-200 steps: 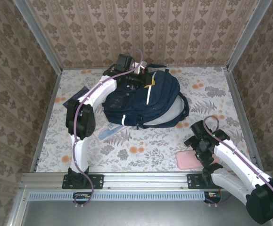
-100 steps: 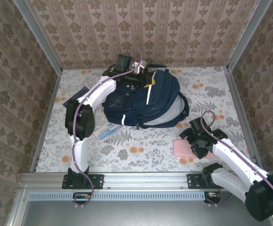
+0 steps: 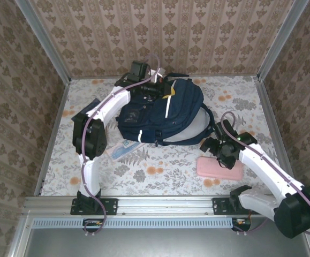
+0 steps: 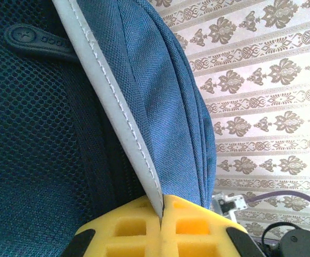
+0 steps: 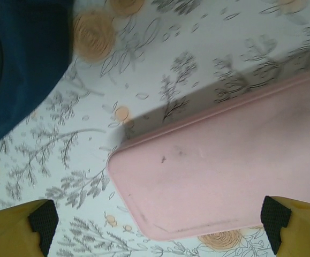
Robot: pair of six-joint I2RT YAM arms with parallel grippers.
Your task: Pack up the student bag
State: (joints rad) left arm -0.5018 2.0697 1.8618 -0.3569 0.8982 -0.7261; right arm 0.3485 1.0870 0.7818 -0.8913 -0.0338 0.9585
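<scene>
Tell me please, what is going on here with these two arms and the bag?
Two robot arms are packing a navy backpack that lies on the floral table. The left gripper is shut on the grey-white trim at the backpack's far end, pinching it. The right gripper is open and hovers over a pink flat case, which lies on the table near the backpack. The case is not yet gripped.

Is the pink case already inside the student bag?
No, the pink case is wholly outside the student bag, over the floral table on the bag's near side.
</scene>
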